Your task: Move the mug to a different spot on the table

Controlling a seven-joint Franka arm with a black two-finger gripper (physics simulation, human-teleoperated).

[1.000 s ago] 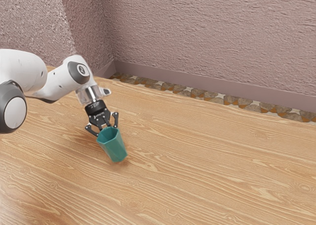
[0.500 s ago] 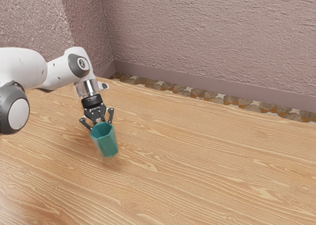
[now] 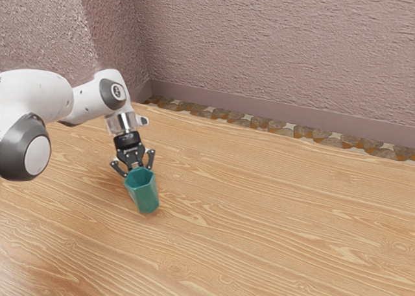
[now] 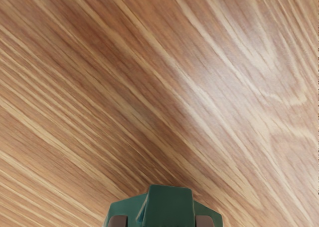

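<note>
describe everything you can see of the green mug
The mug is dark teal, matte like plastic, with flat faceted sides, a hexagonal open rim and a body narrowing toward the base. It is tilted, rim leaning toward the exterior view's left, with the gripper shut on its rim from above. Its base is at or just above the wooden table; whether they touch I cannot tell.

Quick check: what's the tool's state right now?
Tool: closed on the teal mug, fingers gripping it at the rim.
</note>
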